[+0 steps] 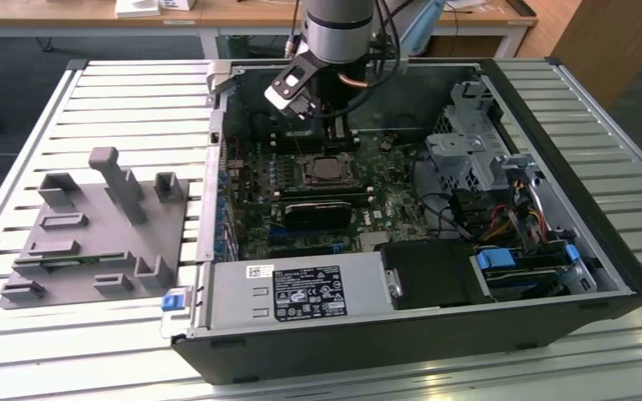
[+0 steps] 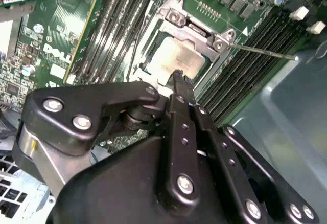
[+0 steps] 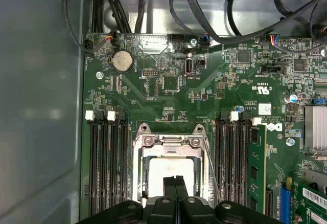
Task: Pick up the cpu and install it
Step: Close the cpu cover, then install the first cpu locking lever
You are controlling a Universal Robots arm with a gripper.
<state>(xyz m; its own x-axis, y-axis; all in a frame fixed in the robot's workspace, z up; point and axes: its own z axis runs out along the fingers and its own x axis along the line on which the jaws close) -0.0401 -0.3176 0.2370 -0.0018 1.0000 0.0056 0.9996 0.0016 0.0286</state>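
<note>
Our claw (image 3: 173, 179) is pinched shut, holding nothing. We see the chip (image 3: 170, 166) lying flat in the socket (image 3: 168, 141), straight beneath it

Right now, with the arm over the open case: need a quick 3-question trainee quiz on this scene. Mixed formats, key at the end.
1. True or false: the cpu sits in the socket on the motherboard.
2. In the first wrist view, the fingertips of the tool are: A) spread wide open; B) shut together above the cpu; C) clamped on a cable.
3. Fill in: the grey plastic fixture stands outside the computer case, on the exterior view's ____.

Key: 1 true; 2 B; 3 left.
</note>
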